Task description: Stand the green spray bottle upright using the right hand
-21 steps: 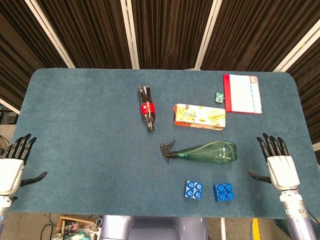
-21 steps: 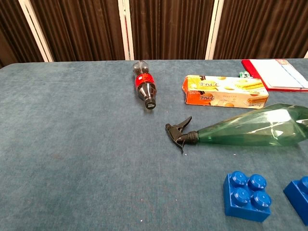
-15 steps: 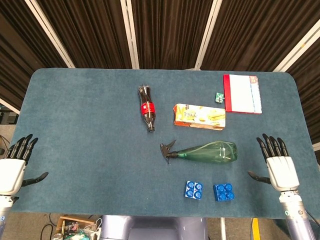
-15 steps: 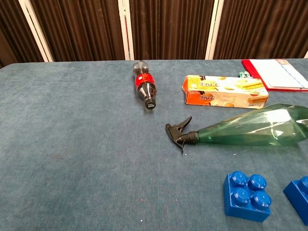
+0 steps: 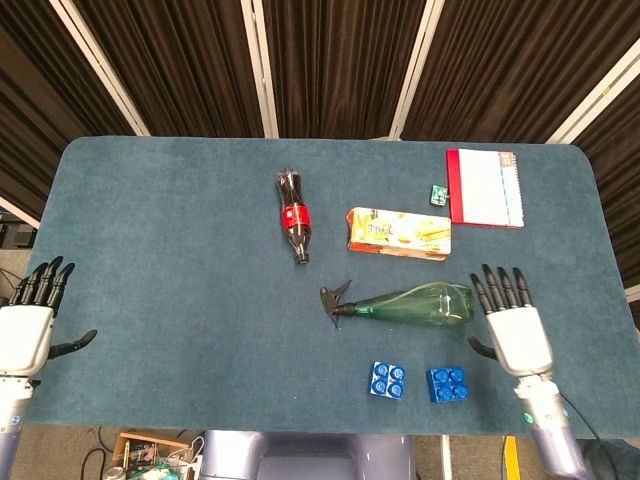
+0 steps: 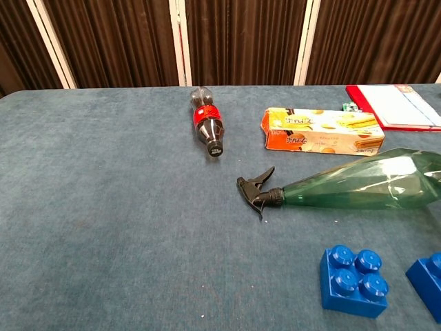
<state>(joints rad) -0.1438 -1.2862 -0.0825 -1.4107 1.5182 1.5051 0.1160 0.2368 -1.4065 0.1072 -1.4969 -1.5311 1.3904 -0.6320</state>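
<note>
The green spray bottle (image 5: 412,304) lies on its side in the right half of the table, black trigger head (image 5: 336,298) pointing left; the chest view shows the spray bottle (image 6: 358,187) lying the same way. My right hand (image 5: 511,330) is open, fingers spread and pointing away from me, just right of the bottle's base and not touching it. My left hand (image 5: 26,327) is open at the table's left front edge, far from the bottle. Neither hand appears in the chest view.
A cola bottle (image 5: 293,217) lies behind and left of the sprayer. An orange biscuit box (image 5: 399,233) lies just behind it. Two blue bricks (image 5: 387,380) (image 5: 447,384) sit in front of it. A red-edged notebook (image 5: 485,187) and a small green item (image 5: 438,194) are at the back right.
My right hand has moved left and forward, from the table's right front edge to just beside the spray bottle's base. The left hand has barely shifted. The bottle has not moved.
</note>
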